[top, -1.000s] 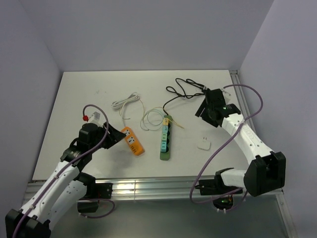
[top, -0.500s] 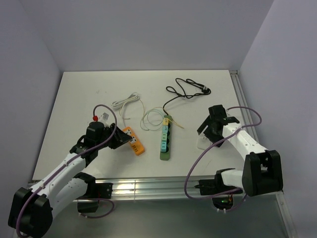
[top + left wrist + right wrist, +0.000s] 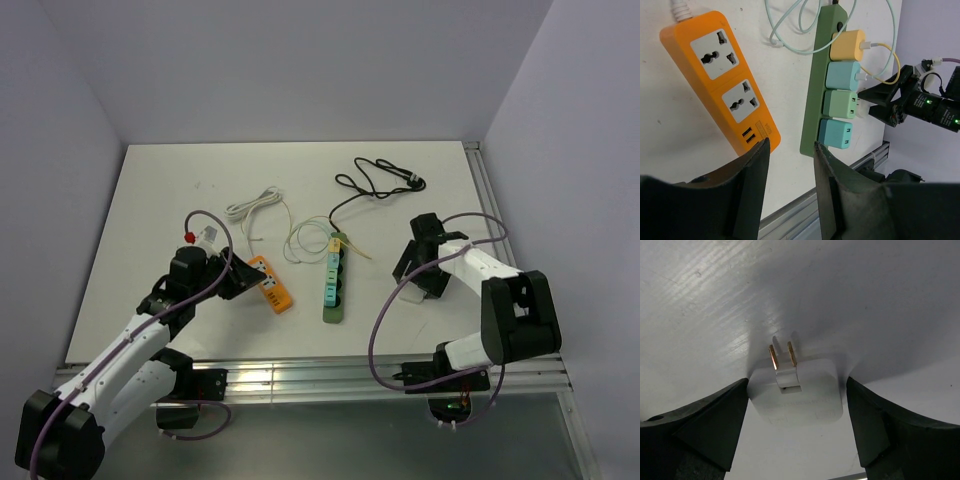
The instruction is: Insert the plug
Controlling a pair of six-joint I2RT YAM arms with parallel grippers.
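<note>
The right gripper (image 3: 414, 276) is hovering low over the white plug (image 3: 411, 292), which is lying flat on the surface (image 3: 170, 190) at about 3 o'clock from the green power strip (image 3: 334, 285). In the right wrist view the gripper (image 3: 796, 390) is standing wide open, one finger at each side of the plug (image 3: 807, 402). Whether either finger is touching it, I cannot tell. The plug's two brass prongs are pointing toward 12 o'clock in that view.

The left gripper (image 3: 250, 277) is hanging over the near end of the orange power strip (image 3: 270, 284), at 9 o'clock from the green one. Its fingers are parted with nothing between them (image 3: 790, 150). In its wrist view the orange strip (image 3: 720, 80) is showing two free sockets, and the green strip (image 3: 812, 100) is carrying four small adapters in a row. A black cable (image 3: 370, 185) is lying coiled at roughly 1 o'clock from the green strip, and a white cable (image 3: 252, 205) at 11 o'clock.
</note>
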